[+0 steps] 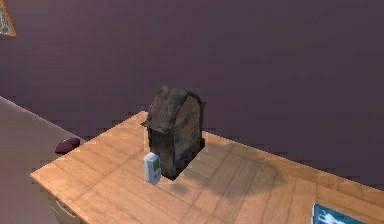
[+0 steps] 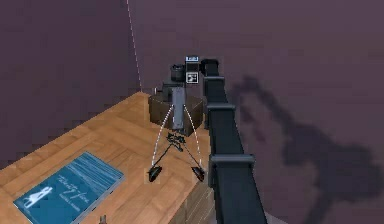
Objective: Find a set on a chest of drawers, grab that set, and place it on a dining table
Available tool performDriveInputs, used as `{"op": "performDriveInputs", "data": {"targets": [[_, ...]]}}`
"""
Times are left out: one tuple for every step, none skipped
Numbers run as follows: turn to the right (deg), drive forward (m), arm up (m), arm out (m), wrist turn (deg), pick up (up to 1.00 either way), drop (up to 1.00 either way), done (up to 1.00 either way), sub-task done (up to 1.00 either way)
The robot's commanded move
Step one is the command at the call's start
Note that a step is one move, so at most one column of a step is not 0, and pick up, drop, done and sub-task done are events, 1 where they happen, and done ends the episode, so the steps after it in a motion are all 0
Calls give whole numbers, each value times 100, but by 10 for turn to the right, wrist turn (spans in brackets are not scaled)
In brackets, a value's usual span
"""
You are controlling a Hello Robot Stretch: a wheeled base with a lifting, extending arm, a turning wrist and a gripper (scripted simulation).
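Purple walls enclose a corner where a wooden top [image 1: 240, 190] carries a dark arched case [image 1: 175, 125]. A small white-and-blue object [image 1: 152, 168], probably the set, stands just beside the case, between it and the top's near edge. Judged risk: the arm [image 2: 225, 140] reaches close along the case, so a careless sweep or descent could topple the small object or shove the case. The gripper [image 2: 176, 172] appears against the wood near the case, open and holding nothing.
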Motion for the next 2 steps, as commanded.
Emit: {"op": "performDriveInputs", "data": {"targets": [[0,0,0,0,450,0,0,0,0],[0,0,0,0,450,0,0,0,0]]}}
